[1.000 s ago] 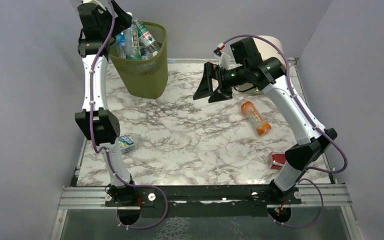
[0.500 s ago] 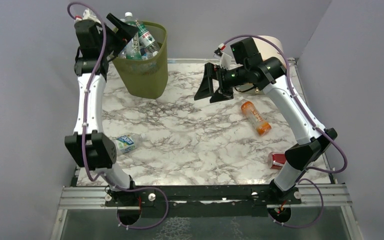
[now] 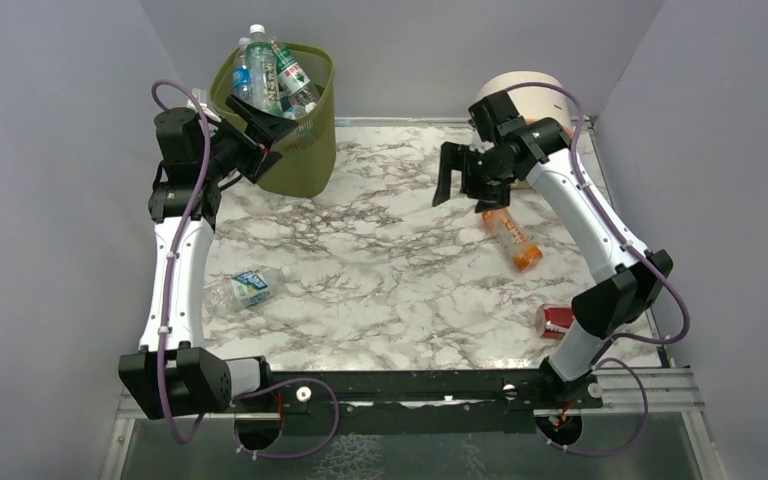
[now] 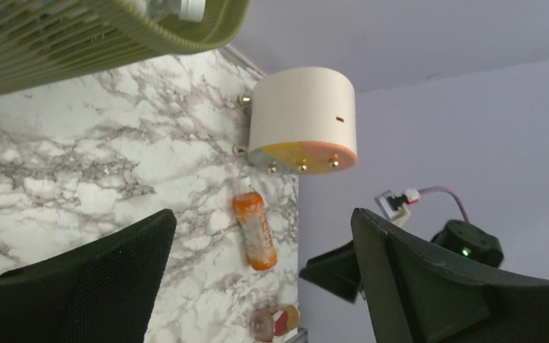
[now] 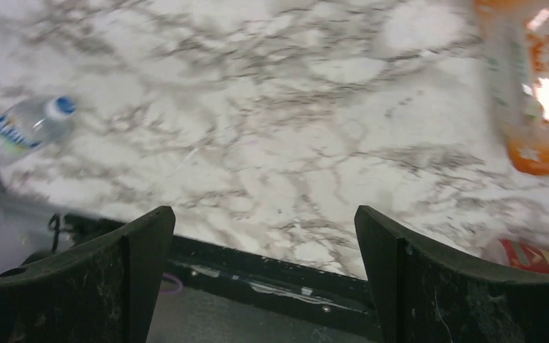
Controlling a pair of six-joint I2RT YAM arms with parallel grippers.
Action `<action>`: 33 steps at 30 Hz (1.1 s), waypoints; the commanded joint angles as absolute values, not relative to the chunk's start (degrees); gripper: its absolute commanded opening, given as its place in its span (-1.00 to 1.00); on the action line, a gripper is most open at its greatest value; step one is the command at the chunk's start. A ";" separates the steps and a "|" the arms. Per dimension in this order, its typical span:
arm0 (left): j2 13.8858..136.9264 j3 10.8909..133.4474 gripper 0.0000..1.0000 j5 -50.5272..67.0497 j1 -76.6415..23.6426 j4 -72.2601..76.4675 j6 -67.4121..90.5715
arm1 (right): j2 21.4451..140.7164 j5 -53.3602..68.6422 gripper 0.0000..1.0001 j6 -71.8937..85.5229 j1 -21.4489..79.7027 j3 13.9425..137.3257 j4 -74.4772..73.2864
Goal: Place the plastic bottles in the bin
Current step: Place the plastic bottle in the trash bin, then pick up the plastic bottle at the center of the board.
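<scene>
The olive-green mesh bin point(image 3: 310, 165) stands at the back left with several bottles point(image 3: 265, 75) sticking out of it. An orange-filled bottle point(image 3: 512, 238) lies at the right, a red can point(image 3: 557, 320) at the right edge, and a blue-labelled bottle point(image 3: 245, 288) at the left. My left gripper point(image 3: 268, 150) is open and empty beside the bin's near left wall. My right gripper point(image 3: 460, 190) is open and empty, just left of the orange bottle's cap end. The left wrist view shows the bin point(image 4: 78, 36), the orange bottle point(image 4: 255, 230) and the red can point(image 4: 275, 321). The right wrist view shows the orange bottle point(image 5: 540, 86) and the blue-labelled bottle point(image 5: 21, 128).
A cream cylinder point(image 3: 520, 92) with an orange-yellow-grey face stands at the back right, behind my right arm; it also shows in the left wrist view point(image 4: 302, 118). Grey walls close in the table on three sides. A metal rail point(image 3: 410, 385) runs along the near edge.
My left gripper has come down and back from above the bin to its near left side. My right gripper has moved right and tipped down beside the orange bottle.
</scene>
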State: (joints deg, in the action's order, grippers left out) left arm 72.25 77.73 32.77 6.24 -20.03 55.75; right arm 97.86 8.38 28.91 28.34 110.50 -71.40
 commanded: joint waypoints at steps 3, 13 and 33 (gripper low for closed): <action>70.38 74.45 0.99 38.61 5.80 -22.19 56.33 | 97.65 -7.22 0.99 34.56 19.59 100.56 -71.65; 73.37 78.52 0.98 40.55 3.09 -31.62 51.43 | 104.32 -16.17 0.99 33.64 17.49 95.78 -62.59; 74.73 76.07 0.98 40.14 -1.48 -39.20 44.65 | 109.26 -22.37 0.99 17.32 15.91 82.12 -49.14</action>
